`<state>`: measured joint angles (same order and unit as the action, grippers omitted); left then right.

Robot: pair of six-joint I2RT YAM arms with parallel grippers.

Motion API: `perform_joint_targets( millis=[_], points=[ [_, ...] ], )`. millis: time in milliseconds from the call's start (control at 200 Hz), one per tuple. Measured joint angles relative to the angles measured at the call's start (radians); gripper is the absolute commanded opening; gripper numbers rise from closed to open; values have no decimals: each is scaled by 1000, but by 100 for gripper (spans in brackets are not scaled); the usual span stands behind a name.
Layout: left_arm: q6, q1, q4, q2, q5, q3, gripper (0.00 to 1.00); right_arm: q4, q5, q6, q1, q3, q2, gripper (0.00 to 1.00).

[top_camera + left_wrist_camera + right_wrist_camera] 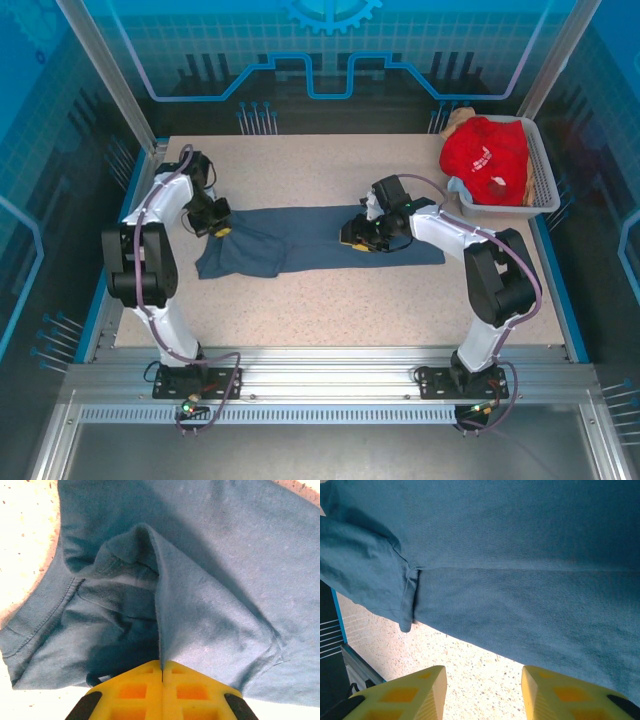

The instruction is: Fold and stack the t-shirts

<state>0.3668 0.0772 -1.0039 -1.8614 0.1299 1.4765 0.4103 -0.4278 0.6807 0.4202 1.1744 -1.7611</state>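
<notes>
Top external view, from the left: the left gripper (pixel 215 222) sits at the left end of the slate-blue t-shirt (pixel 300 238). In the left wrist view its yellow fingers (pixel 190 690) are pressed together with a raised ridge of the blue cloth pinched between them. That end is bunched and rumpled, while the rest lies flat on the table (pixel 300 310).

The shirt is a long band in the middle of the table. Its long axis runs across, from the left arm toward the right arm. A sleeve (pixel 367 575) shows in the right wrist view, but I cannot say for sure which end holds the collar.

The right gripper (pixel 358 237) is low at the shirt's right half. In its own camera its jaws stand spread over bare table beside the cloth edge, pinching nothing.

Far right, the white basket (pixel 545 170) holds the red t-shirt (pixel 490 155) with light blue and tan cloth beneath.

By my reading the task is early: one shirt is part-folded, no stack exists yet, and the basket's shirts wait.
</notes>
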Motion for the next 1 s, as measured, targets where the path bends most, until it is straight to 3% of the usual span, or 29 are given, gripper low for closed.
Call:
perform_joint_targets(
  millis=[810, 905, 1000],
  points=[
    [-26, 1, -122, -204, -46, 272, 0, 0, 0, 0, 0, 0, 0, 45],
    [-30, 1, -121, -237, -76, 272, 26, 0, 0, 0, 0, 0, 0, 45],
    [-35, 1, -118, -262, -116, 267, 46, 2, 3, 0, 0, 0, 0, 45]
  ],
)
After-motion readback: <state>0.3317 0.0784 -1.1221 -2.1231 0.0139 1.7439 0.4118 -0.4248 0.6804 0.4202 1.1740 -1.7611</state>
